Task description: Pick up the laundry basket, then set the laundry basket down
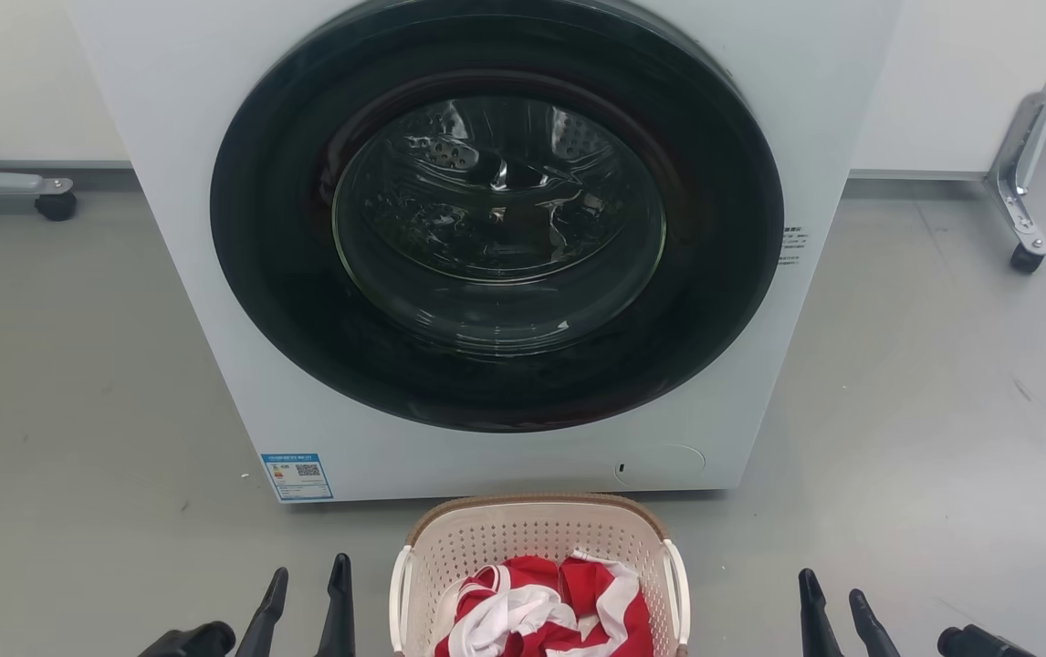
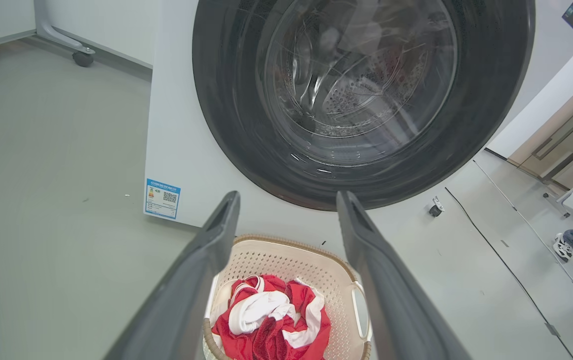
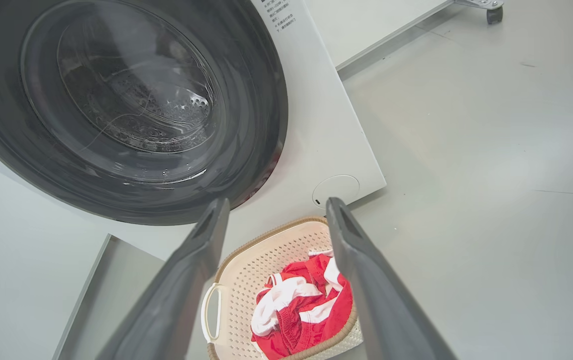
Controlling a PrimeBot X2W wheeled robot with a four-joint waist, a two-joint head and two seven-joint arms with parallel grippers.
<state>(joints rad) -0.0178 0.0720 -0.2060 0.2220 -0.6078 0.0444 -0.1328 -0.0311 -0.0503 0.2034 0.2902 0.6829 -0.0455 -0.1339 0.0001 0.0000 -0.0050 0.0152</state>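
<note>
Grey floor [image 1: 76, 365] | laundry basket [image 1: 532, 534] between left claw [image 1: 311, 568] and right claw [image 1: 831, 586], untouched

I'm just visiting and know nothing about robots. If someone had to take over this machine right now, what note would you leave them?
Left gripper: jaws open, empty, just left of the laundry basket, not touching it.
Right gripper: jaws open, empty, farther off on the basket's right.
The basket stands on the floor in front of the washing machine, with red and white clothing inside.
Done: nothing; no grasp yet.
Left: take hold of the white side handles, probably one per gripper, lift, then set the basket down.
</note>
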